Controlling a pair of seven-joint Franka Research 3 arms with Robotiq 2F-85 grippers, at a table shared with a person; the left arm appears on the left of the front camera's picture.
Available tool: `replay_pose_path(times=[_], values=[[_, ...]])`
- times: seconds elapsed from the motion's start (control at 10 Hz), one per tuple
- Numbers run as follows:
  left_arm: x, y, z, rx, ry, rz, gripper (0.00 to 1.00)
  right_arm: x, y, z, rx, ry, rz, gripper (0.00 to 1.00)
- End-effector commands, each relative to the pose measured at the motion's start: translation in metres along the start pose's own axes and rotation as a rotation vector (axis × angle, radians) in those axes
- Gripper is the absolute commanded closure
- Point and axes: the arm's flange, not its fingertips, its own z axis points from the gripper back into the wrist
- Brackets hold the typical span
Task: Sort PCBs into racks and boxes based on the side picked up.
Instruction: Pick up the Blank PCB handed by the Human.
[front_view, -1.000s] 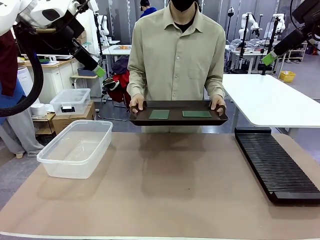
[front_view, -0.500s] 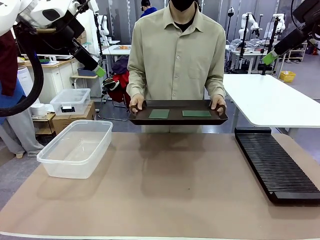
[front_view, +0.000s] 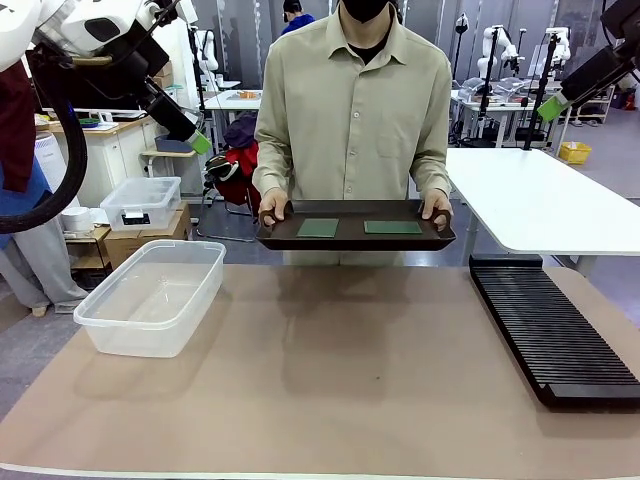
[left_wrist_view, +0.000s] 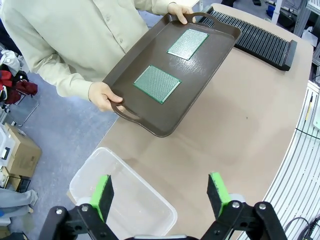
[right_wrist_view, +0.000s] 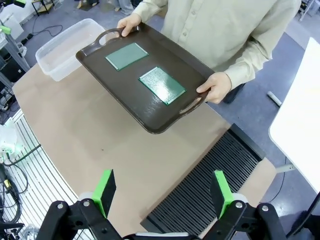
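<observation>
Seen from the front, a person stands at the far side of a brown table (front_view: 330, 400), holding a dark handled tray (front_view: 355, 241) level above its far edge, one hand (front_view: 273, 207) on each handle. Little has changed in the past second. The right gripper (front_view: 553, 106), high at the upper right, has drifted slightly up and outward, while the left gripper (front_view: 200, 143) hangs where it was at the upper left. The tray, boards and containers have not moved. This looks like the very start of the task, with nothing picked up yet and the person offering the tray.

Both grippers have their green-padded fingers spread wide and hold nothing, as the wrist views looking down on the tray confirm.

The two green circuit boards (front_view: 318, 228) lie flat and side by side on the tray, apart from each other and clear of its raised rim. Which face each one shows upward is hard to judge.

Containers — a clear plastic tub (front_view: 112, 335) sits on the table at the robot's left, with nothing in it. A long black slotted rack (front_view: 552, 330) lies along the robot's right side, and no board stands in any of its slots. A smaller clear lidded bin (front_view: 140, 203) rests on cardboard boxes beyond the table; its contents are too small to make out.
</observation>
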Motion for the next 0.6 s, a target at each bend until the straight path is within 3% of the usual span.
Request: replay_pose_path(times=[0.0, 0.5], values=[[-0.0004, -0.0001, 0.0002, 0.000, 0.000, 0.000, 0.00, 0.0011, 0.0014, 0.0001, 0.010, -0.010, 0.000, 0.00], [-0.0004, -0.0001, 0.0002, 0.000, 0.000, 0.000, 0.00, 0.0011, 0.0014, 0.0001, 0.010, -0.010, 0.000, 0.00]])
